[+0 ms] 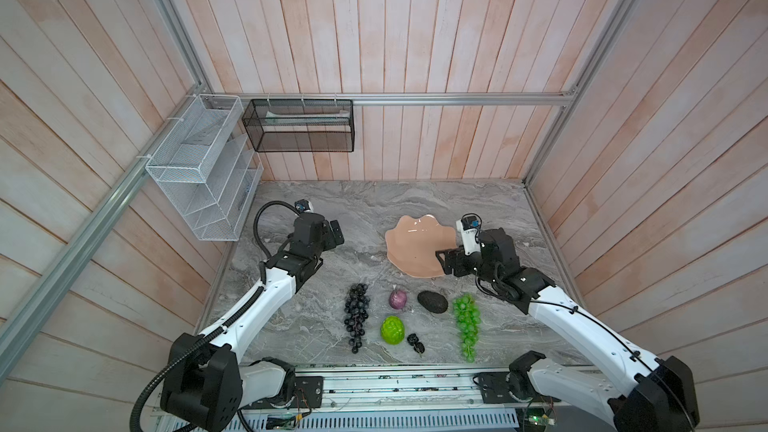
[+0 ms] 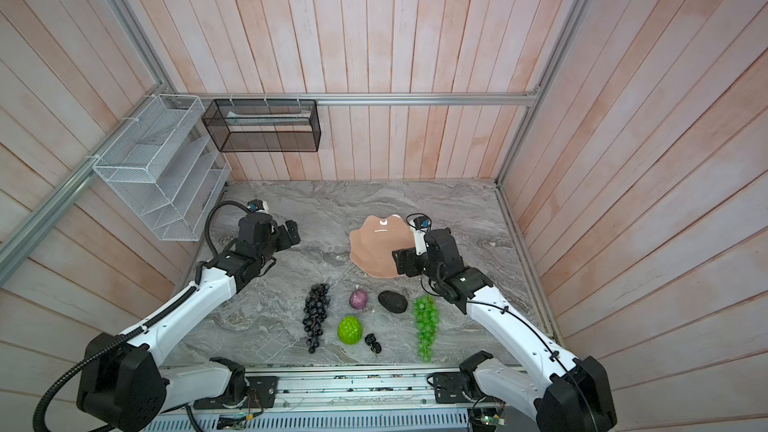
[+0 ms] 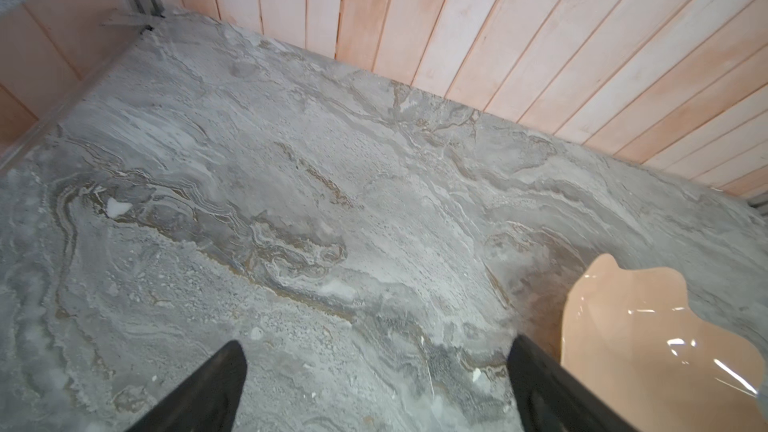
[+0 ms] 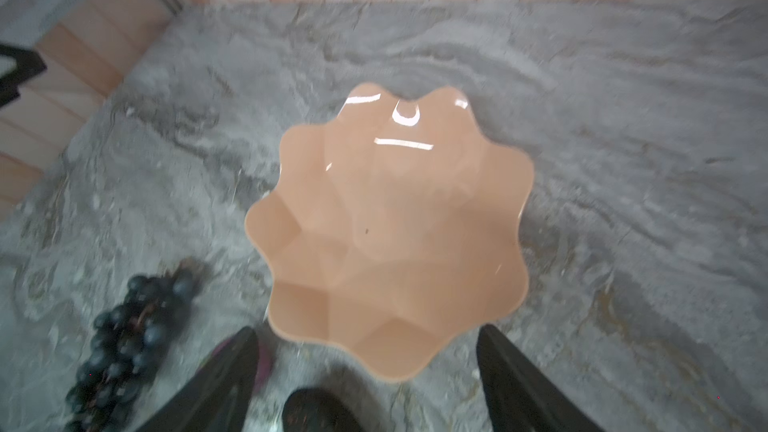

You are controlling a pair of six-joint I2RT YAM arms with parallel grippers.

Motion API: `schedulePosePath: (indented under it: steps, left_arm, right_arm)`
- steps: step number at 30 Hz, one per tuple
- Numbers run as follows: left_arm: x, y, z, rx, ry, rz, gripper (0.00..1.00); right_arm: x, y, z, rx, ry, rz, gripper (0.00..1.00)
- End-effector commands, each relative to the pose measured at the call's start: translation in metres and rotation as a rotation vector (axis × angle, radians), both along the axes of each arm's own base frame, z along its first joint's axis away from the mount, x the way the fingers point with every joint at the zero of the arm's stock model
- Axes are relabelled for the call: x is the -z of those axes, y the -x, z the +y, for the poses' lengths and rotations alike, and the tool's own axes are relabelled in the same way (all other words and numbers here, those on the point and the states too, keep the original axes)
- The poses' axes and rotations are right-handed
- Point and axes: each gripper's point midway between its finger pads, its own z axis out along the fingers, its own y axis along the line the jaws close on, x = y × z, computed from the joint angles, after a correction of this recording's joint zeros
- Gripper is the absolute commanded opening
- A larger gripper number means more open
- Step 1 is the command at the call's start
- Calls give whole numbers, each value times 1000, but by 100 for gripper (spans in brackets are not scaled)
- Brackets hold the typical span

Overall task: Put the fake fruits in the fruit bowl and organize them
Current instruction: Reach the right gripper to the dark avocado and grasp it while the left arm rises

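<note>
The salmon-pink fruit bowl [image 1: 401,238] [image 2: 365,243] [image 4: 395,222] [image 3: 644,347] sits empty at mid-table. Nearer the front lie the fake fruits: black grape bunch [image 1: 356,317] [image 2: 316,315] [image 4: 124,338], purple round fruit [image 1: 397,298] [image 2: 358,299], dark bumpy oval [image 1: 432,302] [image 2: 392,301] [image 4: 316,409], lime-green lumpy fruit [image 1: 392,329] [image 2: 349,330], tiny black cluster [image 1: 415,342] [image 2: 372,342] and green grape bunch [image 1: 467,324] [image 2: 426,324]. My right gripper [image 1: 446,261] [image 2: 403,261] [image 4: 368,330] hovers open over the bowl's near right rim, holding nothing. Left of the bowl, my left gripper [image 1: 334,232] [image 2: 291,232] [image 3: 376,342] is open over bare table.
A white wire rack [image 1: 199,176] and a black mesh basket [image 1: 299,126] hang on the walls at the back left. Plank walls close the marble table [image 1: 332,209] on three sides, and a metal rail [image 1: 395,384] runs along its front edge.
</note>
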Motion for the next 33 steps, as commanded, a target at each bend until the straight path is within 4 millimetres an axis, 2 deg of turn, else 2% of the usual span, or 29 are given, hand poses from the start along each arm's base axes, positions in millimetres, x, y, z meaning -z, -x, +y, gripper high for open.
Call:
schedulePosePath:
  steps: [1, 4, 8, 12, 20, 26, 33]
  left_arm:
    - [-12, 4, -5, 9, 56, -13, 100]
    - [-22, -1, -18, 67, 90, -57, 100]
    - [-26, -8, -28, 118, 100, -73, 100]
    - [-29, -13, -30, 128, 83, -58, 100]
    - [-30, -12, -30, 118, 100, -59, 100]
    - [-27, -10, -30, 116, 123, -72, 100]
    - [-24, -9, -27, 107, 121, -65, 100]
  right_arm:
    - [29, 39, 3, -44, 98, 176, 85]
    - [52, 54, 18, -92, 135, 260, 86]
    - [77, 61, 33, -166, 172, 296, 87]
    - [99, 64, 35, -206, 239, 328, 88]
    - [130, 66, 42, -237, 279, 398, 88]
    - [145, 69, 47, -242, 256, 430, 86]
    - [163, 78, 46, -244, 252, 487, 76]
